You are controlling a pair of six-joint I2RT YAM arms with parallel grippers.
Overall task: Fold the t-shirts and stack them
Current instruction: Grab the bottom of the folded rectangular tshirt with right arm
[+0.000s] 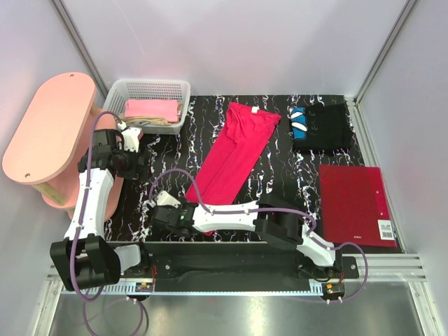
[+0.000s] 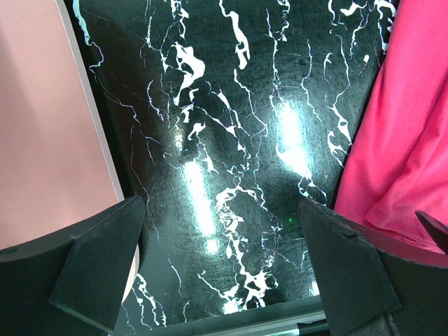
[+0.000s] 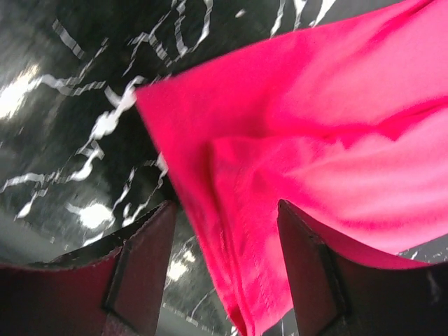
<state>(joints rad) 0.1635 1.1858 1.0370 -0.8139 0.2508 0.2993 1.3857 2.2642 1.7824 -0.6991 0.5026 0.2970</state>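
Note:
A crimson-red t-shirt (image 1: 234,154) lies folded lengthwise in a long strip across the middle of the black marbled table (image 1: 168,157). My right gripper (image 1: 183,203) is at its near left corner. In the right wrist view the red cloth's (image 3: 315,105) hem hangs between the fingers of that gripper (image 3: 224,210), which stand apart, open and not pinching. A black t-shirt (image 1: 325,127) with a blue-white patch lies folded at the back right. My left gripper (image 1: 129,150) hovers wide open over bare table (image 2: 218,210), with the red t-shirt (image 2: 406,126) to its right.
A white basket (image 1: 115,98) at the back left holds a pink t-shirt (image 1: 150,108) on a beige one (image 1: 150,122). A pink oval shelf (image 1: 49,126) stands at the left. A stiff dark-red rectangle (image 1: 353,203) with a barcode label lies at the right.

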